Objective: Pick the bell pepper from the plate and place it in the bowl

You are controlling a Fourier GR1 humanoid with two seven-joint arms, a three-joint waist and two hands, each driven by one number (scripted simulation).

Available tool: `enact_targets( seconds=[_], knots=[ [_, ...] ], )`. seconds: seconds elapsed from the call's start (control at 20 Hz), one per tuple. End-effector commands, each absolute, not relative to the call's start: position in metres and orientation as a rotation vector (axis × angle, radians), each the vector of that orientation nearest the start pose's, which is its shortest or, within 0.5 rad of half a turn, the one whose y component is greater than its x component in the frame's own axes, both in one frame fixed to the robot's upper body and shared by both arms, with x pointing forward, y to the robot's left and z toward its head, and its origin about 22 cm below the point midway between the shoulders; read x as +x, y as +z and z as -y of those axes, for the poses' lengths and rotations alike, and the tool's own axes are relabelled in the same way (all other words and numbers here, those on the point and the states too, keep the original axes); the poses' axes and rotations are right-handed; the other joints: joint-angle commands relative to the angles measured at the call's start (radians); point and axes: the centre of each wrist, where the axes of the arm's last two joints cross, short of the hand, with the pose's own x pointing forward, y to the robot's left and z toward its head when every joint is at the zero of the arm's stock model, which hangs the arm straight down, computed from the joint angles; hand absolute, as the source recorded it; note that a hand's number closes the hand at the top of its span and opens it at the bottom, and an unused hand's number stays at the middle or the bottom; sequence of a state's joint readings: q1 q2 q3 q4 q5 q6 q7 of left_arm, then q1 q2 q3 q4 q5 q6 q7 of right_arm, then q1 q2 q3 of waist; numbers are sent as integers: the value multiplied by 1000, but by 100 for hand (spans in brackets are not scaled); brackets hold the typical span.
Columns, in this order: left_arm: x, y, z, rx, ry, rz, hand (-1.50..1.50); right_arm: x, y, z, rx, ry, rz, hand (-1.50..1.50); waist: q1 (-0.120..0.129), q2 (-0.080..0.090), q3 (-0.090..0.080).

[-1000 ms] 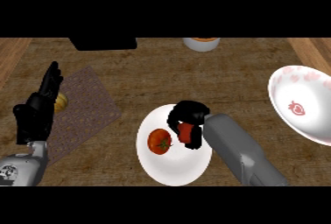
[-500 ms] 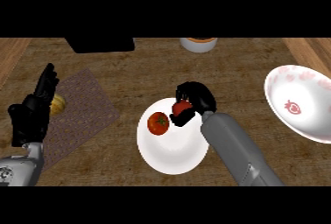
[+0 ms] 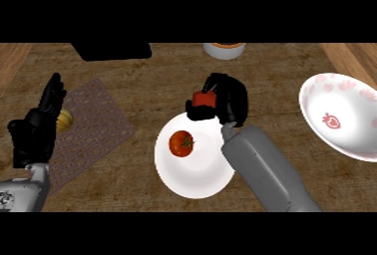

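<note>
Above the plate's [image 3: 193, 180] far rim, the right hand [image 3: 231, 99] curls fingers and thumb round the red pepper [image 3: 204, 98]. A tomato [image 3: 182, 143] lies on the plate. The bowl [image 3: 324, 94] sits well apart to the right. The pepper could slip out on the way across, or catch the bowl's rim. Fingers hide most of the pepper, so its long axis and pointing cannot be told. The left hand [image 3: 33, 133] rests open at the left.
</note>
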State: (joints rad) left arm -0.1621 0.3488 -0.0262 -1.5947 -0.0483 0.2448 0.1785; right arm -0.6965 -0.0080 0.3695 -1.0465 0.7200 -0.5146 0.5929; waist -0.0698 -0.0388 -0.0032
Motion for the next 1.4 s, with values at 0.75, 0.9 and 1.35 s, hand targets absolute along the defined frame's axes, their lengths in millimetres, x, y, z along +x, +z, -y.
enact_targets(
  seconds=[0.75,0.9,1.35],
  knots=[
    [292,70,-266,402,-156,1629,0,293,96,265,-1171,-21,1461,150,63,41,4],
    [287,82,-269,397,-162,1649,0,296,94,308,-1284,10,1440,150,68,40,4],
    [285,69,-259,373,-162,1657,0,305,70,404,-1545,128,1209,150,80,43,4]
  ],
)
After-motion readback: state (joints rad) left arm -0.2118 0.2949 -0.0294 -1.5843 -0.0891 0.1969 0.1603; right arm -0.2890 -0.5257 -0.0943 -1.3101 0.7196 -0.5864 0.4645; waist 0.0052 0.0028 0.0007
